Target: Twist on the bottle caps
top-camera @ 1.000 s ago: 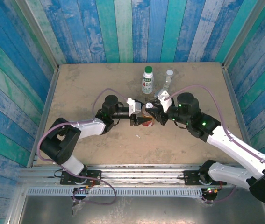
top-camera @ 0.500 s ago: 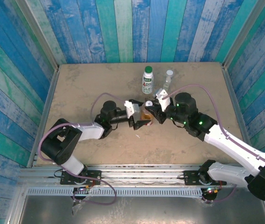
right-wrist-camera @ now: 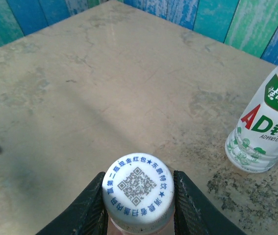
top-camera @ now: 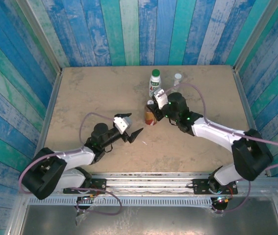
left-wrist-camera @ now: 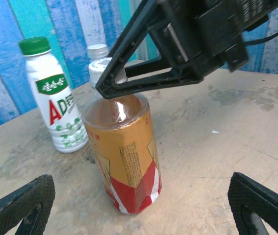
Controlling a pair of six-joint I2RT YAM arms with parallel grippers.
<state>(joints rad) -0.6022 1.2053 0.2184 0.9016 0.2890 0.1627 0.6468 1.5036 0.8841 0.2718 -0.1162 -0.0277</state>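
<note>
The left gripper point(top-camera: 131, 126) has its jaws spread wide and holds nothing. The amber bottle point(left-wrist-camera: 126, 156) stands upright on the table point(top-camera: 89, 93), ahead of these jaws and clear of both. With no pad on the bottle, it is not braced against turning, so it probably relies on its own footing.

The right gripper point(right-wrist-camera: 139, 193) comes down from above, its jaws closed narrowly on the white cap point(right-wrist-camera: 139, 187) seated on the amber bottle's neck. One finger sits on each side of the rim, a grip suited to twisting the cap. Thread engagement cannot be judged.

To the right of these jaws stands the white bottle point(left-wrist-camera: 55, 103), its green cap point(left-wrist-camera: 35, 45) fitted. The clear bottle point(top-camera: 177, 81) beyond it also appears capped.
</note>
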